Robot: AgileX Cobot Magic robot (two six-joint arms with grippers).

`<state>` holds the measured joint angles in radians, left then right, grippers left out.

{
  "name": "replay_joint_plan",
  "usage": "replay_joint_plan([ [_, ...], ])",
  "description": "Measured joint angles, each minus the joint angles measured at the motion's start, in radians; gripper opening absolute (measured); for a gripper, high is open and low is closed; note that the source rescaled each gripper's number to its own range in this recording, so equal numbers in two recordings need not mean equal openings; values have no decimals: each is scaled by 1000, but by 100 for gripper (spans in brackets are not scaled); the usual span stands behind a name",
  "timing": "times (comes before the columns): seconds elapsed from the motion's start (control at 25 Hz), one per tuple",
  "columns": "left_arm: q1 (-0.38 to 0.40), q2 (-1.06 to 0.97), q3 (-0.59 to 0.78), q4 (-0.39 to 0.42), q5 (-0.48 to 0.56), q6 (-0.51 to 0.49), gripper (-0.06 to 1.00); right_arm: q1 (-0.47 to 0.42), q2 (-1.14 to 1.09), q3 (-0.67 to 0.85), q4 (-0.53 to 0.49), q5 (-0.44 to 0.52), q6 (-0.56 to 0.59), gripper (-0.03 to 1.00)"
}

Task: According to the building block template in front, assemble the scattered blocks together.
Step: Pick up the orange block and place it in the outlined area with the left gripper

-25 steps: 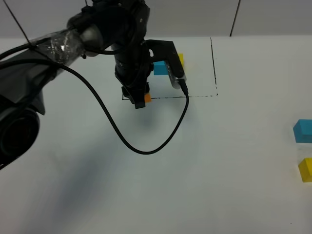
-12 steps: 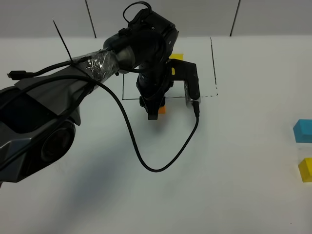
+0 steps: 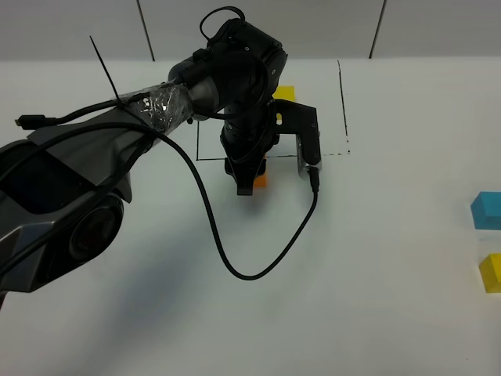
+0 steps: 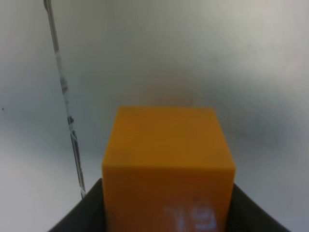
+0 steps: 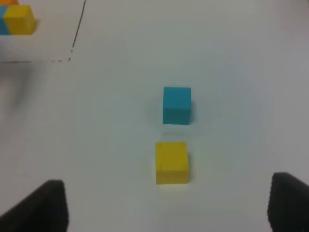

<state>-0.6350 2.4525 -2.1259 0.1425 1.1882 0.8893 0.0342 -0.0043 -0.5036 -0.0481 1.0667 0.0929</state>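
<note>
My left gripper (image 3: 247, 182) is shut on the orange cube (image 3: 261, 178) and holds it just in front of the front line of the black frame (image 3: 343, 110). The left wrist view shows the orange cube (image 4: 169, 164) close up between the jaws, beside a black line (image 4: 65, 96). The template is mostly hidden by the arm; only its yellow cube (image 3: 283, 92) shows, and its yellow (image 5: 19, 19) and blue (image 5: 4, 25) cubes show in the right wrist view. The loose blue cube (image 3: 487, 210) and yellow cube (image 3: 491, 272) lie at the far right. My right gripper (image 5: 166, 203) is open high above the table, well back from the yellow cube (image 5: 172, 162), with the blue cube (image 5: 176, 105) beyond it.
The left arm's black cable (image 3: 258, 270) loops down over the white table (image 3: 376, 298). A grey wall (image 3: 438, 27) runs along the back edge. The right arm does not show in the exterior view.
The left arm has swung to the right and a little forward with the orange cube, from the frame's front-left corner to just outside its front line. The loose blue and yellow cubes have not moved.
</note>
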Motion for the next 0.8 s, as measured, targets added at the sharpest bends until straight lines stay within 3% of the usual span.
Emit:
replay_joint_plan([
  [0.8,0,43,-11,-2,-6,-16,0,0,0,0,0,0,0,70],
])
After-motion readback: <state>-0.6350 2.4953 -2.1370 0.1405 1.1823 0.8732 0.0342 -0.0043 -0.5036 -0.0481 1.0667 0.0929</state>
